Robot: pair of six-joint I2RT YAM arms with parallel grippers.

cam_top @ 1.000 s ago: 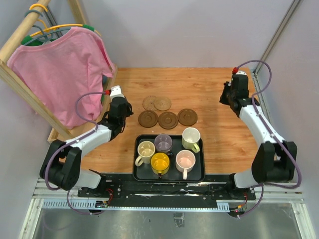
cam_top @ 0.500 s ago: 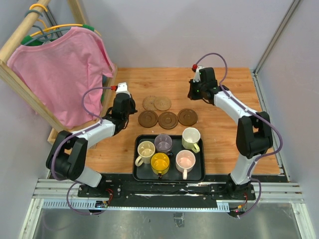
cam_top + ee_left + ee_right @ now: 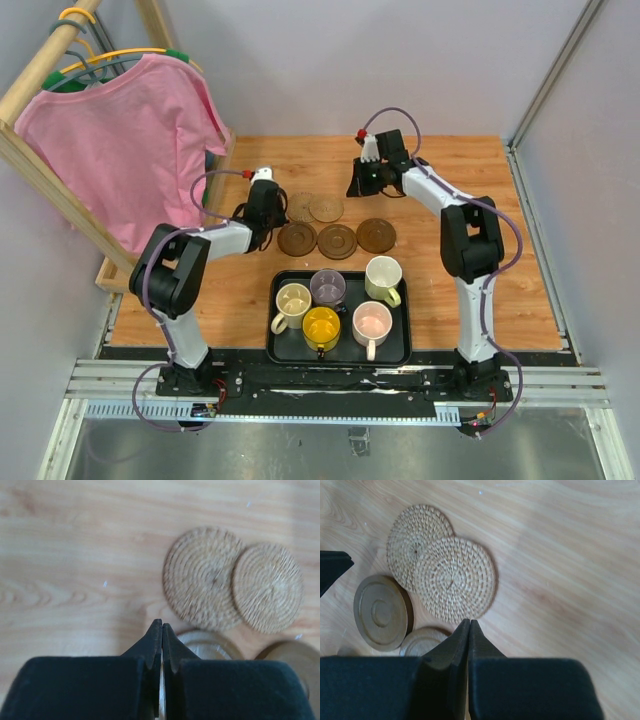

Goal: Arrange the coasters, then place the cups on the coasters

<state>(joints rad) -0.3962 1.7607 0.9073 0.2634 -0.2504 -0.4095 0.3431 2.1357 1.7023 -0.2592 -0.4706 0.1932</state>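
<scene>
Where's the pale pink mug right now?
Top view: pale pink mug sits in the near-right corner of the black rectangular tray, right of the yellow mug.

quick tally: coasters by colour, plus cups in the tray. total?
tan coasters: 2
dark brown coasters: 3
cups: 5
total: 10

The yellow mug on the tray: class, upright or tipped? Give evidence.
Upright. The yellow mug shows its round open mouth to the overhead camera, standing in the black tray.
</scene>
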